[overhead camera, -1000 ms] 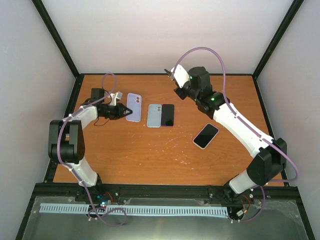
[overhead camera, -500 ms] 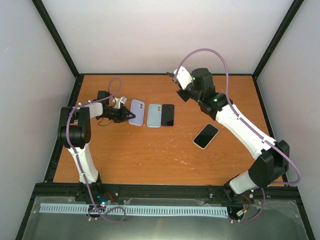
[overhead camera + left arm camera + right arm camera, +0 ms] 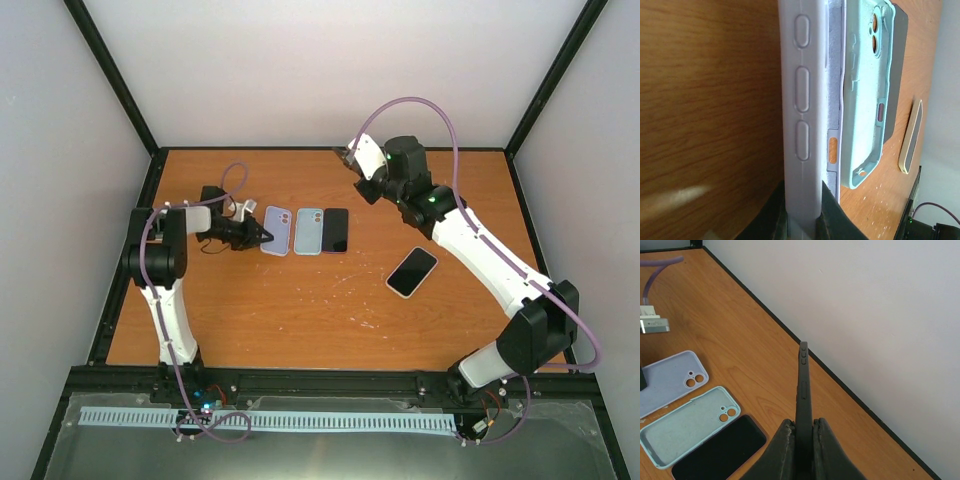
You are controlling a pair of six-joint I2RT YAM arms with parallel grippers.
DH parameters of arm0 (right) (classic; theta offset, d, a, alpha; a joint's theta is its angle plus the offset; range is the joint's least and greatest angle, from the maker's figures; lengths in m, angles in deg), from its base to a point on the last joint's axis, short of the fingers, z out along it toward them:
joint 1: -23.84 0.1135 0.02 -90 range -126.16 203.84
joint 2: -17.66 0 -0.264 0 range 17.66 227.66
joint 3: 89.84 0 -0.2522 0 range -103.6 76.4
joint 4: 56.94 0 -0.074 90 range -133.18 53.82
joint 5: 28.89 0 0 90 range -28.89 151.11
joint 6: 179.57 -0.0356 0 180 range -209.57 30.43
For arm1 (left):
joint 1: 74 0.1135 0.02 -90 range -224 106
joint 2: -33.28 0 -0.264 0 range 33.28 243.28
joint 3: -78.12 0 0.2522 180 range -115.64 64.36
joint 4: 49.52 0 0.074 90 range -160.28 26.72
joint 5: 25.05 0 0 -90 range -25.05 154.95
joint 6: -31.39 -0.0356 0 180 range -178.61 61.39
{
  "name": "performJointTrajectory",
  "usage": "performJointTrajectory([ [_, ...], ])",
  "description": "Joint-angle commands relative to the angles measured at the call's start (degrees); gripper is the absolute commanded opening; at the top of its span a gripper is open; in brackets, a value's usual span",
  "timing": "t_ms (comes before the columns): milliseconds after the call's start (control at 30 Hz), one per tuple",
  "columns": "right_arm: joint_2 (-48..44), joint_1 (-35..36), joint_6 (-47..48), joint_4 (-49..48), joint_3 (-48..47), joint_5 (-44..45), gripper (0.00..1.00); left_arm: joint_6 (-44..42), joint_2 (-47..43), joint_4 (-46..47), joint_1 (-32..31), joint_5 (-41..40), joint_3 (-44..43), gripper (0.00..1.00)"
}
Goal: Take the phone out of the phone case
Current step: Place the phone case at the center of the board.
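A: Row on the orange wooden tabletop point(image 3: 300, 310), left to right?
B: In order: lilac soft phone case point(image 3: 275, 231), pale-blue phone case point(image 3: 309, 231), black slab phone point(image 3: 336, 230), side by side. The cream-rimmed phone point(image 3: 412, 271) lies apart, nearer, to the right.

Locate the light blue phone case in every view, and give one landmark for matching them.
Top external: light blue case mid-table, between the lilac case and the black phone.
Left wrist: light blue case upper right, just beyond the lilac case's edge.
Right wrist: light blue case lower left, left of the held dark phone.
Shared landmark: the black phone lying alongside it, seen in all three.
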Motion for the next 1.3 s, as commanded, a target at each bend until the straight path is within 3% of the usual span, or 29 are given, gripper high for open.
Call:
performJointTrajectory([
  [0,-0.1,-0.5,-0.8,-2.7,-0.9,-0.9,0.03,2.0,1.3,1.4,-1.4,-0.6,-2.5,0.02],
  [333,-0.3,-0.5,-0.9,-2.0,-0.6,-1.1,0.03,4.7,2.8,1.6,-3.0,-3.5,-4.0,0.03],
  [433,-0.2,-0.6,-0.8,-2.0,-0.6,-1.2,0.03,5.2,2.4,1.4,-3.4,-5.4,-4.0,0.15],
  [633,0.1,-0.6,-0.8,-2.3,-0.7,-1.6,0.03,6.9,-1.5,1.4,-4.3,-11.2,-1.6,0.5],
  [833,0.9,-0.6,-0.9,-2.6,-1.2,-1.9,0.03,8.0,-6.0,0.9,-5.4,-17.7,1.2,0.71],
  [933,1.1,-0.6,-0.9,-2.7,-1.4,-2.1,0.03,8.6,-8.1,0.1,-5.5,-21.6,2.1,0.98],
  [1100,1.5,-0.5,-0.8,-3.4,-1.5,-1.9,0.03,9.3,-11.4,-1.3,-5.5,-26.3,2.3,1.0],
  [1267,1.6,0.0,1.4,-5.6,-1.1,-1.5,0.03,9.2,-17.4,0.2,-4.3,-22.7,2.8,1.0],
])
